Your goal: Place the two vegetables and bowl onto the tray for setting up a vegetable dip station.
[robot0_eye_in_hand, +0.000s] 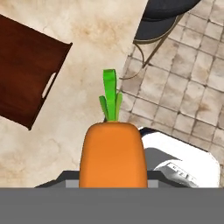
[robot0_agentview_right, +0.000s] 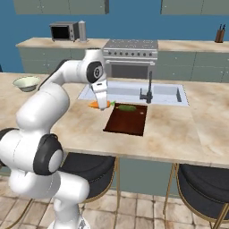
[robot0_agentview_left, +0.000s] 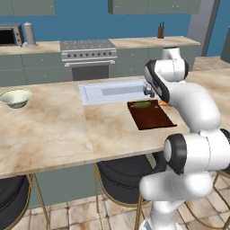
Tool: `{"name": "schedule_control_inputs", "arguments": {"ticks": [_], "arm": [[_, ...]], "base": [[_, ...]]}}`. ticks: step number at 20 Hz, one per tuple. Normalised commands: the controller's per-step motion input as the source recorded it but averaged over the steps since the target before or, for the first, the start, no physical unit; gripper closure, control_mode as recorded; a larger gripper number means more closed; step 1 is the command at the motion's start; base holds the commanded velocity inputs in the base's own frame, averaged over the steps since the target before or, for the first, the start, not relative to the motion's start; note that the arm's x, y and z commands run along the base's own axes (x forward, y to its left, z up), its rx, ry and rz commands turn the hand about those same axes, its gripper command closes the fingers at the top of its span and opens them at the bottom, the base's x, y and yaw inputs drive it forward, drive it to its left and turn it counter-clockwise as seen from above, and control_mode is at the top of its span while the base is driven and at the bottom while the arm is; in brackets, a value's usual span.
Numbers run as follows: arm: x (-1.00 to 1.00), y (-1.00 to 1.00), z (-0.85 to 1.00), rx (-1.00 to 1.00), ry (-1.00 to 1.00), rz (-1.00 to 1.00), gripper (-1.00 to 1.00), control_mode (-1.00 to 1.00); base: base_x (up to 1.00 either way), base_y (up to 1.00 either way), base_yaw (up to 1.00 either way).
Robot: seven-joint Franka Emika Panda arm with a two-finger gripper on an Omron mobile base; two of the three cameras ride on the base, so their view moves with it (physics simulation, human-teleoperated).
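The orange carrot (robot0_eye_in_hand: 112,155) with its green top sits large between my gripper (robot0_eye_in_hand: 113,183) fingers, which are shut on it. From the right base, the gripper (robot0_agentview_right: 102,105) holds the carrot (robot0_agentview_right: 94,105) low over the counter, just left of the dark reddish-brown tray (robot0_agentview_right: 126,123). The green cucumber (robot0_agentview_right: 126,108) lies on the tray's far end, also visible from the left base as cucumber (robot0_agentview_left: 143,104) on tray (robot0_agentview_left: 152,117). The pale bowl (robot0_agentview_left: 15,97) stands far left on the counter, well away from the tray. The tray (robot0_eye_in_hand: 22,74) with its slot lies at upper left of the hand view.
A sink basin (robot0_agentview_left: 112,92) with a dark faucet (robot0_agentview_right: 147,91) lies just behind the tray. The counter's front edge and dark stools (robot0_agentview_right: 203,181) are below. Stove (robot0_agentview_left: 87,56) and microwave (robot0_agentview_right: 65,31) line the back wall.
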Motion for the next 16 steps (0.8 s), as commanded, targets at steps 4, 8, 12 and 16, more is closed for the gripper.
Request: {"name": "schedule_control_inputs", "arguments": {"ticks": [4, 8, 12, 16], "arm": [[0.29, 0.0, -0.13, 0.0, -0.07, -0.13, 1.0, -1.0], [0.24, 0.0, -0.19, 0.0, -0.08, -0.12, 1.0, -1.0], [0.3, 0.0, -0.08, 0.0, -0.03, -0.12, 1.0, -1.0], [0.41, -0.07, -0.15, 0.0, -0.01, -0.08, 1.0, -1.0]], "base": [[0.0, 0.0, 0.0], [0.0, 0.0, 0.0], [0.0, 0.0, 0.0], [0.0, 0.0, 0.0]]}}
